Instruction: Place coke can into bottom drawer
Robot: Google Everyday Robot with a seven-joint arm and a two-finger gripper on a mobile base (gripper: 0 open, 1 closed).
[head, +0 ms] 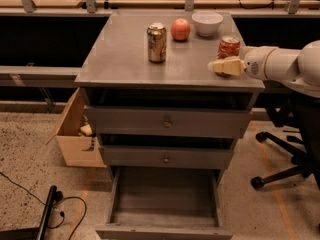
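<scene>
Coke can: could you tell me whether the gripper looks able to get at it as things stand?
Probably yes. The gripper sits at the right edge of the cabinet top, directly in front of the coke can, with nothing between them. The gold can, apple and bowl stand clear.

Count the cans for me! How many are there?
2. The gold can stands mid-top on the cabinet; the coke can sits near its right edge, just behind the hand. Some may hide inside the upper drawers.
</scene>
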